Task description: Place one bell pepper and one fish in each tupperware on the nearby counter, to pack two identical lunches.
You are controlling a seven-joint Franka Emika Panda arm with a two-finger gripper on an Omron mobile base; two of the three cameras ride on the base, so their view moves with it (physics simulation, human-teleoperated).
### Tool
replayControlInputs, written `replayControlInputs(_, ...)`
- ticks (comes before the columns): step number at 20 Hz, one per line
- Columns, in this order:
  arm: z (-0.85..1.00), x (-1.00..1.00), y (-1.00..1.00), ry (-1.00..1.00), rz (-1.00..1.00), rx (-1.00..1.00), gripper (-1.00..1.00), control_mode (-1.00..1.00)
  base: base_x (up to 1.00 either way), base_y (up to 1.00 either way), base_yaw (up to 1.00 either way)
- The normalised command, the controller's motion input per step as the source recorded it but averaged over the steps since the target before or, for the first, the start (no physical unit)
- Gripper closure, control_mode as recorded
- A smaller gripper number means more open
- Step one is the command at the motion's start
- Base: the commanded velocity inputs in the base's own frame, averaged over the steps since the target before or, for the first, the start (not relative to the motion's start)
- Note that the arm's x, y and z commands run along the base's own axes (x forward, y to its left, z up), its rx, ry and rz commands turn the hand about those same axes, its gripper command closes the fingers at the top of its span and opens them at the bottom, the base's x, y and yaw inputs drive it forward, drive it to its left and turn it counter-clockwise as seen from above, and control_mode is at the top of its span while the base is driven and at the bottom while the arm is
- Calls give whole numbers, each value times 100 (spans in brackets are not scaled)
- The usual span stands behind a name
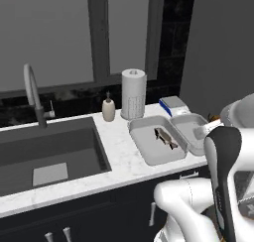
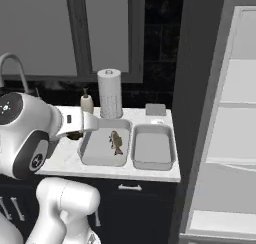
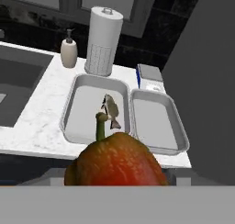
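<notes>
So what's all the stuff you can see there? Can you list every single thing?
bell pepper: one, red with a green stem, right up close in the hand view, in front of the gripper
fish: one, grey-brown, lying in the tupperware nearer the sink
tupperwares: two, light grey, side by side on the counter; the other one is empty
counter: white marbled, over black cabinets
sink: one, dark, with a grey tap
soap bottle: one, beige, beside the paper towel roll
paper towel roll: one, white, upright
box: one, blue-and-white, behind the tupperwares

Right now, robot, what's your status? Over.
Jaws closed on a red bell pepper. One fish lies in the left tupperware; right tupperware has no food. Path looks open.
</notes>
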Motion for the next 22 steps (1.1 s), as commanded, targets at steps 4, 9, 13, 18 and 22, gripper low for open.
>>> replayControlInputs(4, -13, 25, 21, 3, 0, -1, 100, -100, 75, 75, -1)
replayControlInputs(9, -61, 83, 5, 23, 0, 1, 100, -100, 0, 0, 0)
replayControlInputs(13, -85, 44, -45, 22, 0, 6, 100, -100, 0, 0, 0)
replayControlInputs(18, -96, 53, -18, 7, 0, 4, 100, -100, 0, 0, 0)
replayControlInputs(22, -68, 76, 0, 0, 0, 2, 100, -100, 0, 0, 0)
